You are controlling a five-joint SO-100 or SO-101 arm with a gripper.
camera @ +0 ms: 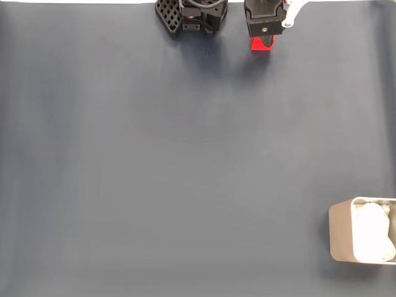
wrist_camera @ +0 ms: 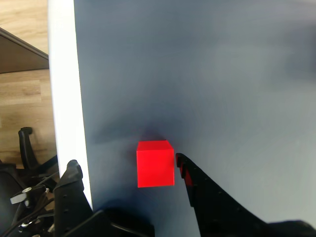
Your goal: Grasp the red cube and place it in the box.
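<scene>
Dark slate-blue matting (camera: 185, 173) covers the whole tabletop, smooth and matte, with a thin white edge strip (wrist_camera: 66, 98) along its far border in the fixed view and along its left side in the wrist view.

On that mat, close to the top edge of the fixed view and a little right of centre, sits the small, smooth, bright red cube (wrist_camera: 155, 164). In the fixed view, the cube (camera: 262, 44) is mostly hidden under the black arm, with only a red sliver peeking out below it. The wrist view shows it plainly: it rests flat on the mat, near the white edge strip, casting a soft shadow behind it.

Around the cube stands the black two-finger gripper (wrist_camera: 129, 165), its jaws spread wide. One dark finger (wrist_camera: 197, 182) lies just beside the cube's right face in the wrist view, so near that contact cannot be judged; the other finger (wrist_camera: 74, 182) stands apart on the left, over the white strip. The cube lies between them, not clamped.

Well apart from all this, at the lower right corner of the fixed view, stands the pale beige-grey rectangular box (camera: 341, 232) with rounded corners and thin walls, partly cut off by the frame. White soft padding (camera: 373, 232) lines its inside.

Beyond the white strip, the wrist view shows a pale wooden floor (wrist_camera: 24, 98).
</scene>
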